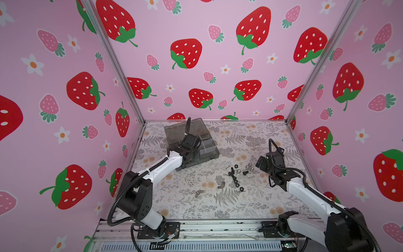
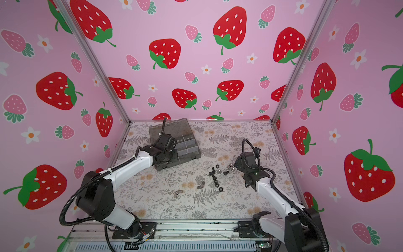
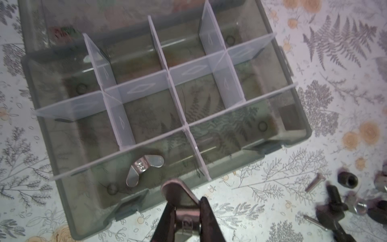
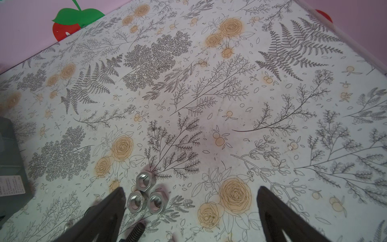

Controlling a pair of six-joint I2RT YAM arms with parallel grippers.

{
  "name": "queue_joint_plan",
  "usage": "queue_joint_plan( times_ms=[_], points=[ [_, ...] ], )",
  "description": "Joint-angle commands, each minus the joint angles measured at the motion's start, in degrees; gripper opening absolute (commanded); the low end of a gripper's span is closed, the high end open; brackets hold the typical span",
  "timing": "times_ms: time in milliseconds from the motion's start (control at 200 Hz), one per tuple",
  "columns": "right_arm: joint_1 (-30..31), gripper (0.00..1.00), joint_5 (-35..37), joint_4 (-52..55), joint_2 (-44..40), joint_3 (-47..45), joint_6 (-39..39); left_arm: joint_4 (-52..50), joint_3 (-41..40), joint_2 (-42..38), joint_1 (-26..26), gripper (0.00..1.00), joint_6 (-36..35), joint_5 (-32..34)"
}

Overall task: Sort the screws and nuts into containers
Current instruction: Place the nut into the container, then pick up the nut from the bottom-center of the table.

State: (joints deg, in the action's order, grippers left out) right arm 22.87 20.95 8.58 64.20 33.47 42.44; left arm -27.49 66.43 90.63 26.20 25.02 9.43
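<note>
Over rim of organiser box [image 3: 253,152], left fingers [image 3: 206,211] pinch half-hidden wing nut [image 3: 178,188]; right fingers [image 4: 278,215] wide, bases cut off.

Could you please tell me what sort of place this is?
Probably a robot data-collection booth: strawberry-print walls enclose a floral table, and two robot arms are bolted to a metal rail at its front.
</note>
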Motion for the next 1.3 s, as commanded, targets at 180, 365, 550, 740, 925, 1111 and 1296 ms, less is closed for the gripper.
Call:
queue_joint_plan(
  times_ms=[180, 365, 550, 740, 925, 1111, 1296],
  points=[
    [0.33, 1.0, -0.14, -0.5, 0.74, 2.2, 1.24, 0.48, 3.97, 6.34, -3.94, 0.08, -2.25, -1.19],
    [0.44, 1.0, -0.13, -0.57, 0.74, 2.39, 1.24, 0.77, 3.57, 7.89, -4.14, 0.08, -2.64, -2.22],
    [0.42, 1.0, -0.03, -0.59, 0.92, 2.38, 1.26, 1.16, 2.06, 8.17, -4.14, 0.2, -2.85, -2.55],
    [0.51, 1.0, -0.13, -0.48, 0.76, 2.45, 1.32, 1.3, 1.42, 7.91, -4.14, 0.33, -2.89, -3.32],
    [0.59, 1.0, 0.2, -0.03, -0.03, 2.23, 1.32, 0.95, 1.0, 6.41, -4.18, 0.37, -3.21, -4.02],
    [0.59, 1.0, 0.49, 0.57, -1.02, 1.95, 1.51, 0.41, -1.67, 1.28, -2.93, 0.38, -3.17, -6.22],
    [0.59, 1.0, 0.88, 1.08, -1.41, 1.94, 1.72, -2.73, -8.18, -6.08, 1.92, 0.4, -3.25, -6.97]
  ],
)
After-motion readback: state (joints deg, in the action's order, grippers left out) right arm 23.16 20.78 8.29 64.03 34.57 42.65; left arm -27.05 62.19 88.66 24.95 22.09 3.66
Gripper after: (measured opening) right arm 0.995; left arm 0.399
